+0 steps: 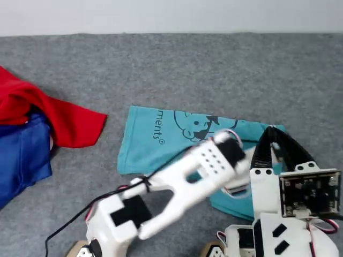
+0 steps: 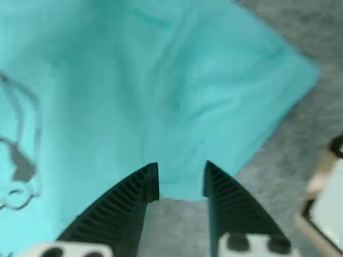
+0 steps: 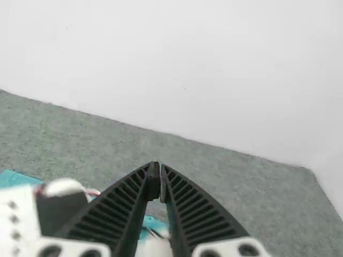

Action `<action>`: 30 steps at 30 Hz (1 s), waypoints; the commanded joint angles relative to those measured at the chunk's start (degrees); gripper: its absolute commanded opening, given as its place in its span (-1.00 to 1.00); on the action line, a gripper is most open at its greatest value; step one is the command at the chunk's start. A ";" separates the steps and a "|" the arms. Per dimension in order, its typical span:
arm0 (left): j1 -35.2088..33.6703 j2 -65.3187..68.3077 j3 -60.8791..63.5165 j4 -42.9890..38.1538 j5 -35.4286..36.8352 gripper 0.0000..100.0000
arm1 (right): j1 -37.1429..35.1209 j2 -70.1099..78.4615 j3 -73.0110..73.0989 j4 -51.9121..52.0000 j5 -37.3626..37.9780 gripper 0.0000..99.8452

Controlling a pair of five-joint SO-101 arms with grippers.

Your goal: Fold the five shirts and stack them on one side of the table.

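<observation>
Hovering my left gripper (image 2: pixel 180 167), jaws part open, empty, over edge of teal shirt (image 1: pixel 155 144), centre of high view. Straddle edge, pinch one layer. My right gripper (image 3: pixel 157 168) closed, empty.

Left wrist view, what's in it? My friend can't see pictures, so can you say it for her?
The left gripper hangs open over the edge of a teal shirt, one black finger on each side of the hem. The shirt lies spread on the grey table, with part of a drawing printed on it.
</observation>
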 commanded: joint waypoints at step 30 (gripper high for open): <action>7.56 36.31 -41.71 16.88 1.14 -0.66 | -0.22 -0.31 -1.85 3.12 -0.26 -0.97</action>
